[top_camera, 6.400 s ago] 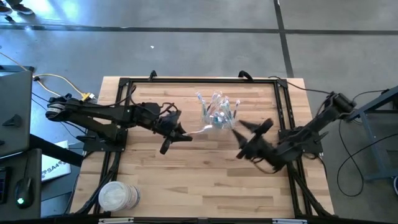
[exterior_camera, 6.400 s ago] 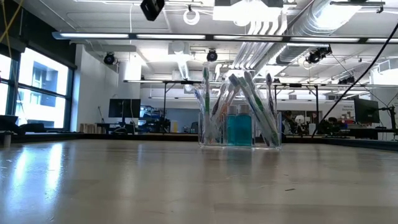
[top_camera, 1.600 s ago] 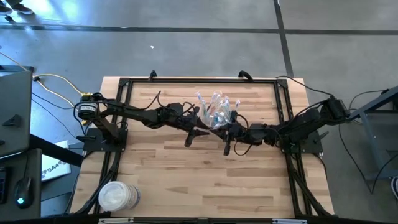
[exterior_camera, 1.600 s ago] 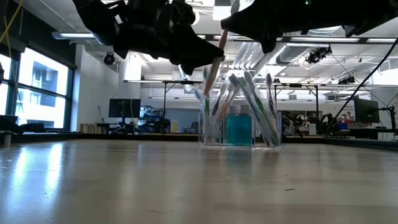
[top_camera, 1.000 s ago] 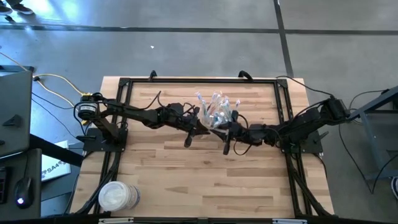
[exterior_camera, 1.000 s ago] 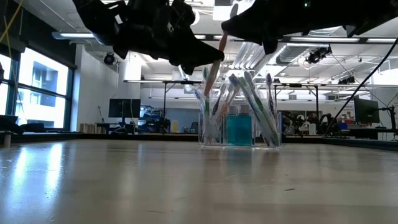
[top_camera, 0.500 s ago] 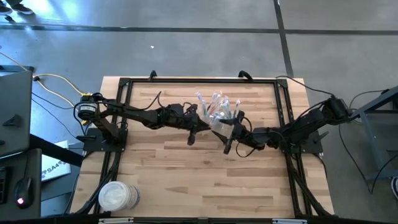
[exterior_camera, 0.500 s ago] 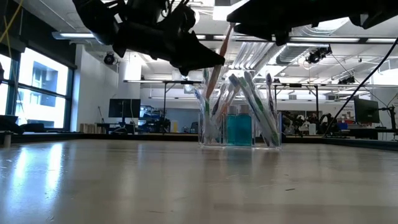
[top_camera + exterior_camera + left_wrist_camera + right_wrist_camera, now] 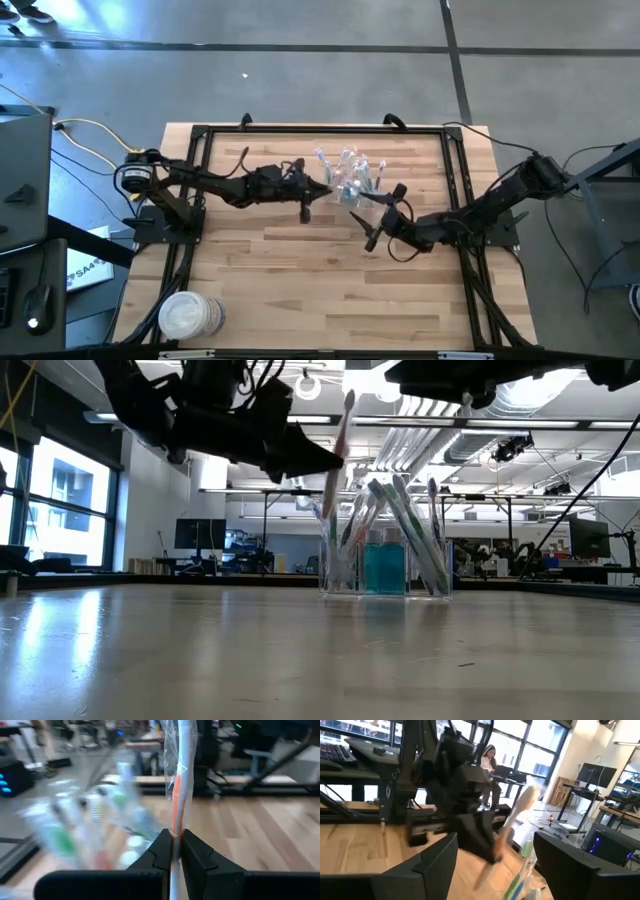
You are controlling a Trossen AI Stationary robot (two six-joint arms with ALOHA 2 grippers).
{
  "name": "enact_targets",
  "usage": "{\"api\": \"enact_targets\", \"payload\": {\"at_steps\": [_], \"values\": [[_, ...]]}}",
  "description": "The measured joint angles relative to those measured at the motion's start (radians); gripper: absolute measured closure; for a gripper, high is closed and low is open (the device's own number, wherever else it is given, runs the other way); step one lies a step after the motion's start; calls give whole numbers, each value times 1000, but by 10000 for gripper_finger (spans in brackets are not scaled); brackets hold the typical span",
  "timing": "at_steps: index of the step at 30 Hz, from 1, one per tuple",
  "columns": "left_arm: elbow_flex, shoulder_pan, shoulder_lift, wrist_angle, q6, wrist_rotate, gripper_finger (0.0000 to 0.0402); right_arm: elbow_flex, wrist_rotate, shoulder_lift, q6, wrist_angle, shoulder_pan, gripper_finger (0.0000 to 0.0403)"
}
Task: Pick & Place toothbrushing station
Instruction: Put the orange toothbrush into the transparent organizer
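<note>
Left gripper (image 9: 305,192) is clenched on a wrapped toothbrush (image 9: 337,455), poised just left of the clear cup (image 9: 385,570) mid-table. My right gripper (image 9: 385,218) hangs released nearby. Cup looks mostly stocked; I judge this brush not yet placed.

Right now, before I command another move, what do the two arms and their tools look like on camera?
Both arms are matte black, built of slim jointed segments with thin dark cables looped along them. The left tool ends in two blocky black fingers with angular, chamfered tips. The right tool has two broad, flat black fingers. A yellow cable runs to the left arm's base, which carries a round pale fitting. No markings or labels are legible.
</note>
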Motion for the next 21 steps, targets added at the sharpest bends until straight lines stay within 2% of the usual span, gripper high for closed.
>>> {"api": "enact_targets", "payload": {"at_steps": [6,10,14,21], "values": [[-57,73,0,107,-52,-4,387,0,12,0,0,2,23,147],[-88,113,0,214,-76,40,387,0,12,0,25,2,24,147],[-92,141,11,208,-80,51,387,0,12,0,50,1,32,147],[-78,142,91,289,-83,64,387,0,12,0,53,0,60,147]]}}
